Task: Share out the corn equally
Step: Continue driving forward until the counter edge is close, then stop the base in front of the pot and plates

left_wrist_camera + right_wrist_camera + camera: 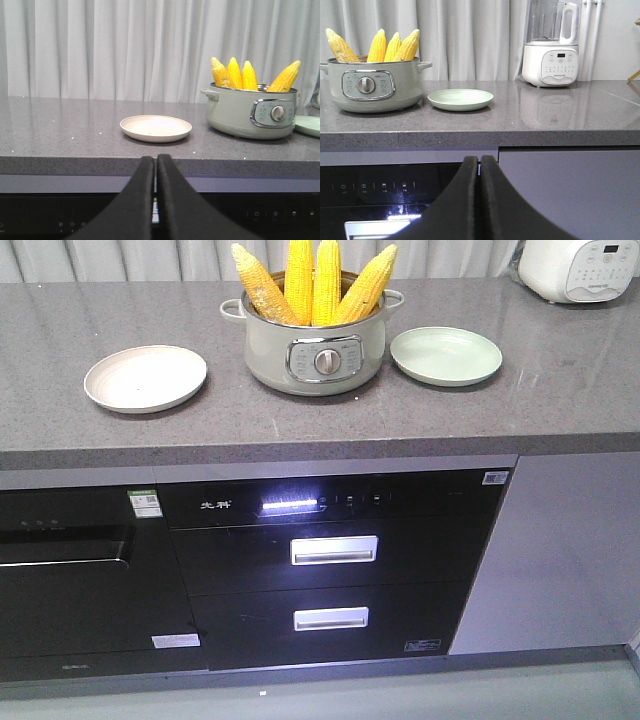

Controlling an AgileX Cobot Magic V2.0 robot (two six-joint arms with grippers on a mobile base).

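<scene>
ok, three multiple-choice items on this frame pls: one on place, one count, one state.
1. Where is the corn? A) flat on a plate B) standing in the pot C) on the floor
2. How many cobs show? A) two B) four C) six
3. The left gripper and right gripper are: A) shut, empty B) wide open C) shut on a cob
Answers: 1 B, cobs lean inside the pot; beige plate and green plate hold nothing. 2 B, four tips rise above the rim. 3 A, jaws closed, nothing between.
</scene>
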